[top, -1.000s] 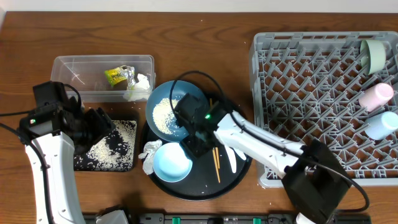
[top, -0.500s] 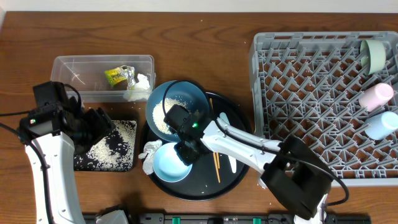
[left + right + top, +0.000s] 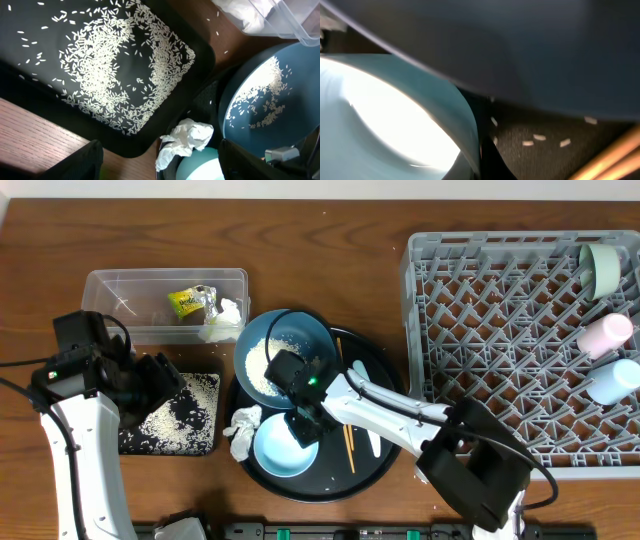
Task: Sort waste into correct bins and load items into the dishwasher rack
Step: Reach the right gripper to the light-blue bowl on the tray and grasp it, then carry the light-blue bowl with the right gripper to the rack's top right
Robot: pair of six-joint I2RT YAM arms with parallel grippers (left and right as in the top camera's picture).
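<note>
Light-blue bowl (image 3: 280,450) sits on the round black tray (image 3: 330,477) near the table's front edge, just beside the blue dish (image 3: 290,340) of rice (image 3: 263,365), a tissue (image 3: 243,430) against its left rim; bare tray lies rightward up to the chopsticks (image 3: 347,442). Your right gripper (image 3: 303,425) is at the bowl's rim, shut on it. Your left gripper (image 3: 158,382), spread wide, hangs over the rice-strewn rectangular tray (image 3: 200,448) toward the left edge.

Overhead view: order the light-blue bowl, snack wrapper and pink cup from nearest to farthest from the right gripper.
1. Light-blue bowl, beside the right gripper.
2. Snack wrapper, in the clear tub, left.
3. Pink cup, in the rack, far right.
</note>
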